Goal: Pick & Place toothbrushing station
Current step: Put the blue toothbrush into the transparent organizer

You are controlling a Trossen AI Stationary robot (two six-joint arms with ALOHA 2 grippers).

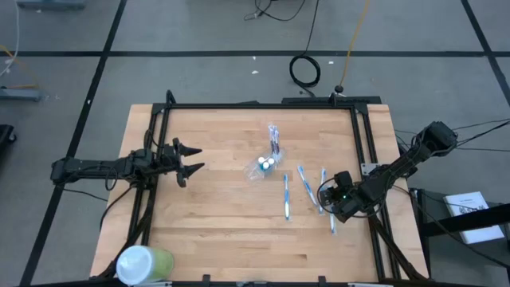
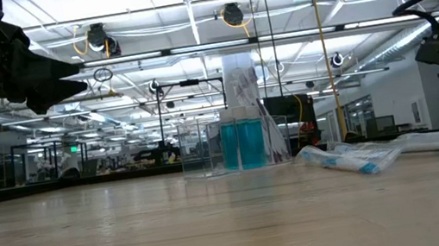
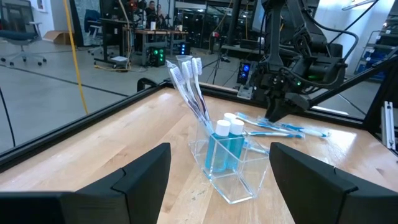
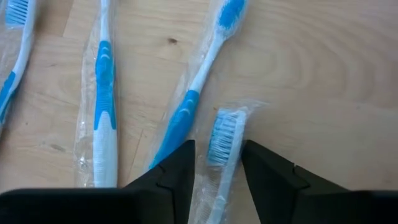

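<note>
A clear plastic cup [image 1: 264, 167] stands upright mid-table. Purple-and-white toothbrushes [image 3: 188, 79] lean out of it, and white-capped teal tubes [image 3: 224, 146] stand inside. More wrapped toothbrushes [image 1: 287, 197] lie flat on the wood to its right. My right gripper [image 4: 217, 152] points steeply down over the rightmost wrapped toothbrush [image 4: 222, 134]. It is open, with one finger on each side of the brush just below the bristle head. My left gripper [image 1: 198, 159] hovers open and level at the table's left, facing the cup from a distance. My right gripper comes from above, slanting down, with its fingers [image 4: 177, 168] on either side of the wrapped toothbrush's neck [image 4: 225, 163]. The brush lies flat on the table. I cannot tell whether the fingers touch the brush or its wrapper.
A green cup with a white lid [image 1: 145, 263] lies at the near left corner. A black frame rail [image 1: 263, 106] runs along the table's far edge and down both sides. Three more wrapped brushes [image 4: 104, 93] lie beside the one under my right gripper.
</note>
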